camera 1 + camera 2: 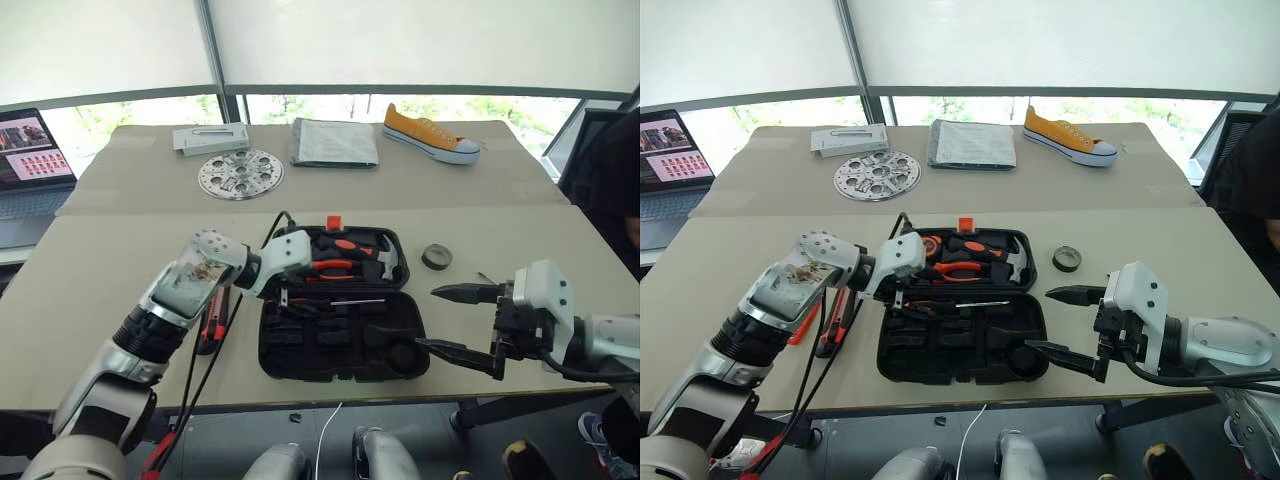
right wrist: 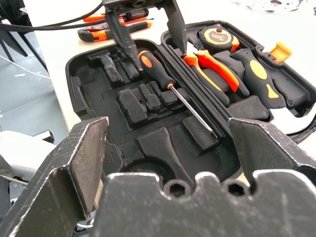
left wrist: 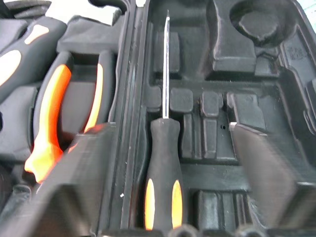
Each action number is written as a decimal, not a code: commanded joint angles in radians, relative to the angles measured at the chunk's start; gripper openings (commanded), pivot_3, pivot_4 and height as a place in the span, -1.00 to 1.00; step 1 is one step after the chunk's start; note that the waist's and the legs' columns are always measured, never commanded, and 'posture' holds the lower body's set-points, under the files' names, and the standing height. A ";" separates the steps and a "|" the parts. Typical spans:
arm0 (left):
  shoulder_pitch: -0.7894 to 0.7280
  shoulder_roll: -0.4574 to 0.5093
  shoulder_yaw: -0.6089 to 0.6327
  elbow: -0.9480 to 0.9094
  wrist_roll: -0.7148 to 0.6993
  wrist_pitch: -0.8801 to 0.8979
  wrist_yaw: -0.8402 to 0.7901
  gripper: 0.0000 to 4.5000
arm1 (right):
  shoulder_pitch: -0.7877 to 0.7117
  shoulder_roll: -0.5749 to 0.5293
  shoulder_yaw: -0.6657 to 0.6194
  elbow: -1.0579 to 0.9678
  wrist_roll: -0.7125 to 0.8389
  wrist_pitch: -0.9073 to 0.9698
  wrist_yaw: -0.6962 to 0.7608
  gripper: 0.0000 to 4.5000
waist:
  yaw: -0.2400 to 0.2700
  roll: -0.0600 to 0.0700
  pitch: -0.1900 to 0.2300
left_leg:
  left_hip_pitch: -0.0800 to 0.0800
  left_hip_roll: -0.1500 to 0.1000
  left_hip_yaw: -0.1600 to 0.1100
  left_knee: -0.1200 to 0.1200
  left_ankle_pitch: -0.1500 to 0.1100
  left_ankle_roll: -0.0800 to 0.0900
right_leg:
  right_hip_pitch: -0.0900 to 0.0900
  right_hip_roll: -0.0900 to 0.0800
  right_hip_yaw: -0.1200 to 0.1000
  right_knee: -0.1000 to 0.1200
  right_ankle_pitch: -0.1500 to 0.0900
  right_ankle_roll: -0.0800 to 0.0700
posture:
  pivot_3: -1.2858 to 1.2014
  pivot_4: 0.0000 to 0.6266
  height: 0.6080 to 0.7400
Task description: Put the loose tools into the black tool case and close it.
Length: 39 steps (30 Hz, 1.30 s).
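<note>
- worktop (image 1: 90,290), beige, carries everything; far half has a perforated metal disc (image 1: 240,174), a folded grey cloth (image 1: 334,141), a yellow sneaker (image 1: 430,135)
- black tool case (image 1: 335,345) lies open in the middle of the near half, flat; far half holds pliers (image 1: 335,266), hammer (image 1: 385,262) and tape measure (image 2: 218,36) in their recesses
- left tool (image 1: 902,296) hangs over the case's left end near the hinge line, fingers apart, gripping nothing
- right tool (image 1: 455,320) hovers at the case's right edge, fingers wide apart, empty
- long screwdriver (image 2: 173,89) lies in the near half of the case, just beside the hinge, handle toward the left tool, shaft along the hinge
- more orange-and-black loose tools (image 1: 213,322) lie on the worktop left of the case, partly under the left arm
- small dark tape roll (image 1: 436,257) sits on the worktop right of the case, apart from it
</note>
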<state>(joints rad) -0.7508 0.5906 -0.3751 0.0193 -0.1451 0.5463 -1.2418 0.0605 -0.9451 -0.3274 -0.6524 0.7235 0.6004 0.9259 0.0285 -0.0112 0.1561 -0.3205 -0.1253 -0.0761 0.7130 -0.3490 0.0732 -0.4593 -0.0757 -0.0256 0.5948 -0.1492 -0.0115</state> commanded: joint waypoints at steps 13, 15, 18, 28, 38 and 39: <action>0.000 -0.043 -0.122 0.120 0.167 -0.211 0.010 -0.99 | -0.006 -0.001 -0.019 -0.016 0.025 0.013 -0.020 1.00 | 0.004 0.000 0.000 | 0.000 0.000 0.000 0.000 0.000 0.000 | 0.001 0.000 0.000 0.000 0.000 0.000 | 0.03 -0.52 1.00; 0.014 -0.041 -0.142 0.136 0.199 -0.254 0.013 -0.99 | -0.004 -0.001 -0.021 -0.015 0.022 0.015 -0.022 1.00 | 0.008 0.000 0.000 | 0.000 0.000 0.000 0.000 0.000 0.000 | 0.001 0.000 0.000 0.000 0.000 0.000 | 0.03 -0.52 1.00; 0.026 -0.047 -0.143 0.152 0.214 -0.273 0.017 -0.99 | 0.007 0.002 -0.030 -0.016 0.020 0.016 -0.023 1.00 | 0.012 0.000 0.000 | 0.001 0.000 0.000 0.000 0.000 0.000 | 0.001 0.000 0.001 0.000 0.000 0.000 | 0.03 -0.52 1.00; -0.012 0.005 0.235 -0.031 -0.273 0.098 -0.155 -0.34 | 0.202 0.029 -0.301 0.047 -0.016 0.053 -0.056 1.00 | 0.011 0.000 0.000 | -0.002 0.000 0.000 0.000 0.000 0.001 | -0.002 0.001 0.000 0.001 0.000 0.000 | 0.03 -0.52 1.00; 0.002 0.169 0.343 -0.175 -0.493 0.227 -0.251 0.99 | 0.369 0.020 -0.517 0.345 -0.159 -0.051 0.067 1.00 | 0.000 0.001 -0.001 | 0.003 0.000 0.000 0.000 -0.004 -0.008 | 0.003 0.001 0.002 0.001 0.000 0.000 | 0.03 -0.52 1.00; 0.000 0.177 0.340 -0.181 -0.502 0.230 -0.257 0.99 | 0.368 0.020 -0.511 0.374 -0.173 -0.065 0.073 1.00 | -0.002 0.001 -0.001 | 0.003 0.000 0.000 0.000 -0.004 -0.008 | 0.002 0.001 0.002 0.001 0.000 0.000 | 0.03 -0.52 1.00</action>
<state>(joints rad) -0.7350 0.7536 -0.0555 -0.1292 -0.6092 0.7644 -1.4830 0.4312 -0.9160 -0.8086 -0.3142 0.5743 0.5792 0.9832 0.0264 -0.0102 0.1552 -0.3170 -0.1253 -0.0758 0.7124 -0.3531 0.0651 -0.4569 -0.0748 -0.0234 0.5957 -0.1495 -0.0113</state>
